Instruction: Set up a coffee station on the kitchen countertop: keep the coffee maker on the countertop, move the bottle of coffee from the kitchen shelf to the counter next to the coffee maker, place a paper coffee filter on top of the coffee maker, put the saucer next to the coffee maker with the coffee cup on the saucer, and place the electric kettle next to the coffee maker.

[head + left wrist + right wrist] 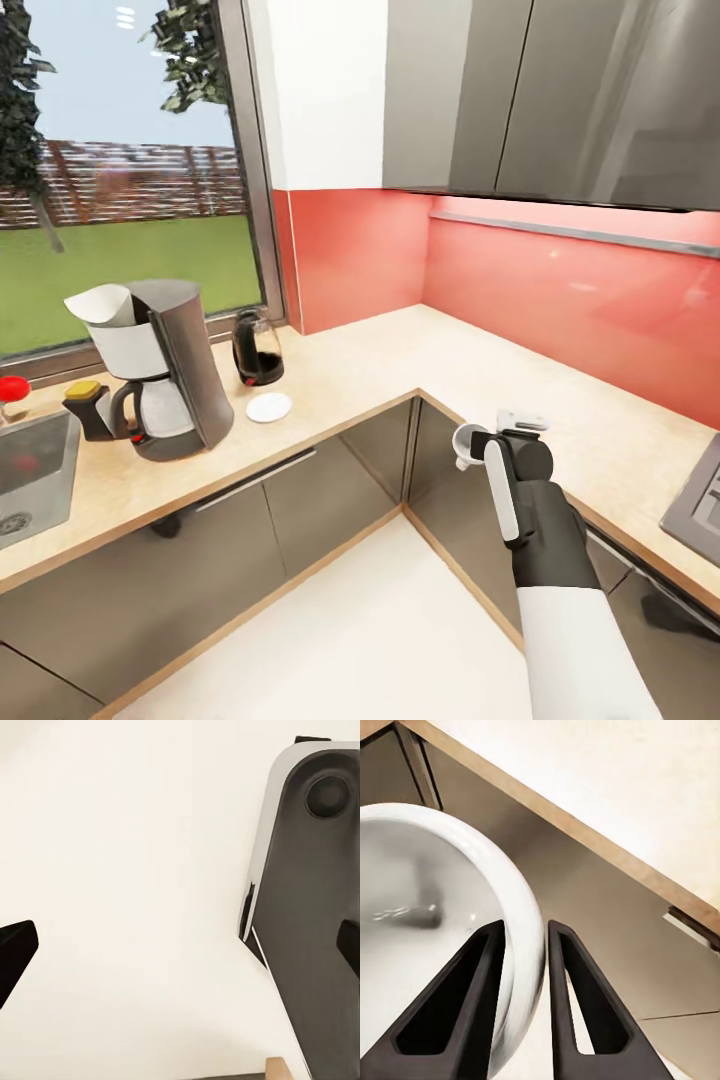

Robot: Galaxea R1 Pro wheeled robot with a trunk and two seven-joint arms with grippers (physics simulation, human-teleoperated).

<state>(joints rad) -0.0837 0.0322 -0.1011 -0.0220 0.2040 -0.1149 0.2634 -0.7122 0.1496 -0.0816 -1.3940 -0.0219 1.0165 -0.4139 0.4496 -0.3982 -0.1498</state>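
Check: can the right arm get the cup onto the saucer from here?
Probably yes. The right tool grips the cup by its wall, out over the floor. The saucer lies bare on the counter in front of the kettle, nothing between; the reach looks long.

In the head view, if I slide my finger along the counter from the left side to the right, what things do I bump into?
Bottle of coffee → coffee maker → electric kettle → saucer → coffee cup, pinched by the right gripper.

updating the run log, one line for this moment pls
right gripper: shut on cup rim | saucer: empty, on counter | left: open
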